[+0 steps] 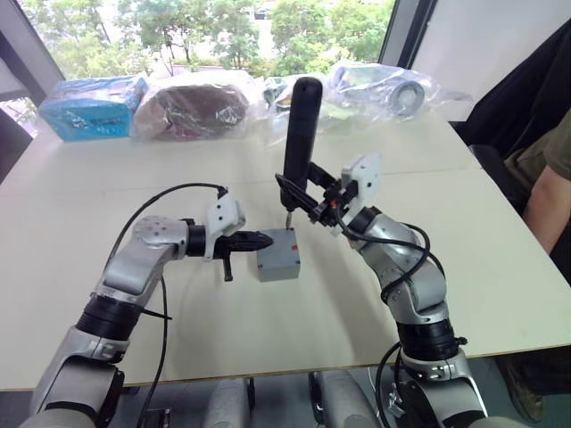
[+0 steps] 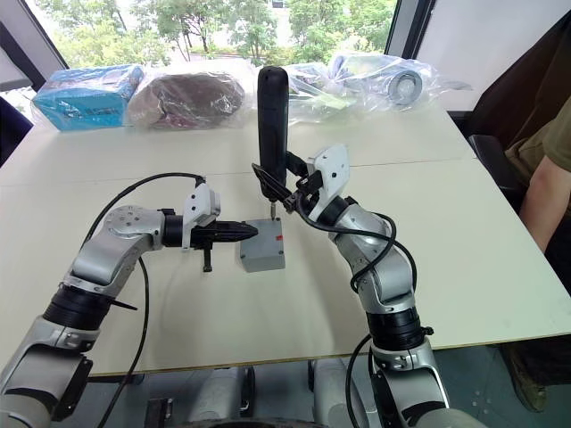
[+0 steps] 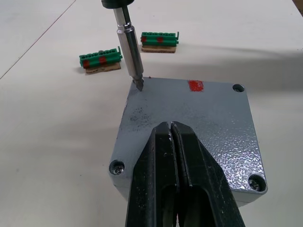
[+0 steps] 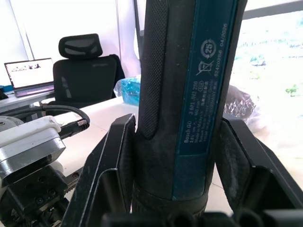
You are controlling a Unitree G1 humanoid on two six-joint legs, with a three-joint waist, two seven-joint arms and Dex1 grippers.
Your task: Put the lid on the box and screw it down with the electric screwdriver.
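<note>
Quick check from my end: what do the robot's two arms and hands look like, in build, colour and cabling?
Both arms are silver-grey metal segments joined by black ribbed joints. A loose black cable loops along each. A white block-shaped housing sits at each wrist. The left hand has two slim, glossy black fingers tapering to a point. The right hand has broader matte black fingers. A small red mark is visible on the right arm's gripper.

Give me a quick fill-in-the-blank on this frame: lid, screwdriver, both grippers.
1. The lid already sits on the ____.
2. The electric screwdriver is gripped by the ____ gripper.
3. The bit's tip rests at a ____ of the lid.
4. The left gripper rests on the lid with its fingers ____.

Missing words: box; right; corner; shut
</note>
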